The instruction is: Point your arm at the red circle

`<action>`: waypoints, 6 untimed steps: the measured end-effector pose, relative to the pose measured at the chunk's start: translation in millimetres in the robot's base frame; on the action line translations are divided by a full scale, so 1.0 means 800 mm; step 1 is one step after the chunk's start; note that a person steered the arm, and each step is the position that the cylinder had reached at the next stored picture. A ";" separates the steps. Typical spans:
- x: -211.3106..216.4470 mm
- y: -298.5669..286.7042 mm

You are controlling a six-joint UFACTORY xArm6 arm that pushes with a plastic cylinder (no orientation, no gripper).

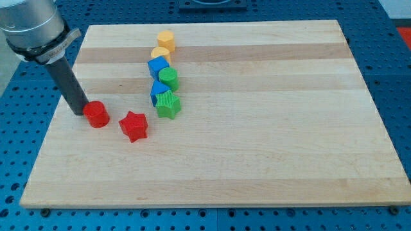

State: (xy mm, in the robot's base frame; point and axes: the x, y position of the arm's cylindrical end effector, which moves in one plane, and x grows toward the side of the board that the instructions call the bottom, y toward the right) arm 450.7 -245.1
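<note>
The red circle block lies near the board's left edge. My tip rests on the board just to the view's left of it, touching or nearly touching its side. The dark rod rises from there up to the top left corner. A red star block lies a little to the right of the red circle.
A column of blocks runs down from the top centre-left: a yellow block, a second yellow block, a blue block, a green cylinder, a small blue block, a green star. The wooden board lies on a blue pegboard.
</note>
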 end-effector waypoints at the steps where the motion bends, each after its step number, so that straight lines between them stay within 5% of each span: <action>1: 0.013 0.035; 3: 0.021 0.107; 6: 0.059 0.099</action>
State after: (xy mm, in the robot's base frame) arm 497.9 -165.7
